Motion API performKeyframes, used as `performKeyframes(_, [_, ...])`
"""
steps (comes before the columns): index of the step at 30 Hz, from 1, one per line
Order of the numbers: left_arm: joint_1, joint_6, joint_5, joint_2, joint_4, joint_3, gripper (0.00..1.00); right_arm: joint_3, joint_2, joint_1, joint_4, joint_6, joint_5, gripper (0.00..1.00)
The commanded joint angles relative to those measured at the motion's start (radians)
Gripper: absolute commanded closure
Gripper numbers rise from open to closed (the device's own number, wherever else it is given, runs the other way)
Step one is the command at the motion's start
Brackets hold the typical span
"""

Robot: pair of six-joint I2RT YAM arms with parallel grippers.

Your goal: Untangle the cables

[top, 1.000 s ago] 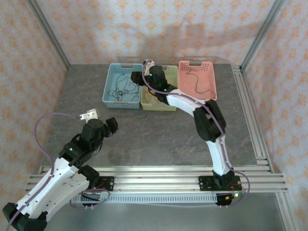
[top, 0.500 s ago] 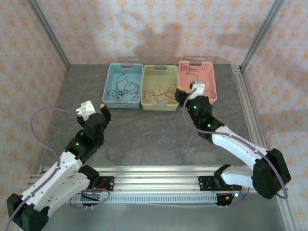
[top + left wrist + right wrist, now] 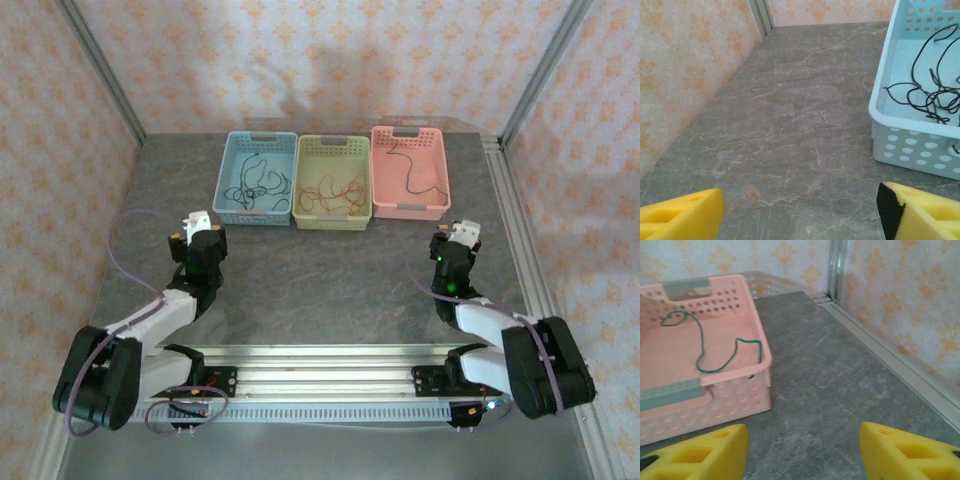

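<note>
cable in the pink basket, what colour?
The cable is green, lying loose in the pink basket; it shows best in the right wrist view.

The table [image 3: 320,285] is grey with pale veins; the walls [image 3: 330,60] are pinkish with orange flowers. The light blue basket [image 3: 250,216] has black cables [image 3: 935,102], the yellow basket [image 3: 328,222] an orange-red cable [image 3: 335,190], the pink basket [image 3: 410,212] a green cable [image 3: 710,371]. The gripper fingers [image 3: 695,452] are yellow.
</note>
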Motion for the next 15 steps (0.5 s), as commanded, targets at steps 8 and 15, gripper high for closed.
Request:
performKeyframes(8, [0.073,0.045,0.257,0.163,0.214,0.032,0.21,-0.046,0.319,-0.055,0.520,-0.039,-0.014,0.37])
performKeyframes(15, [0.075,0.078,0.280,0.306,0.245,0.098,0.21,0.090,0.355,-0.090,0.274,-0.007,-0.062,0.31])
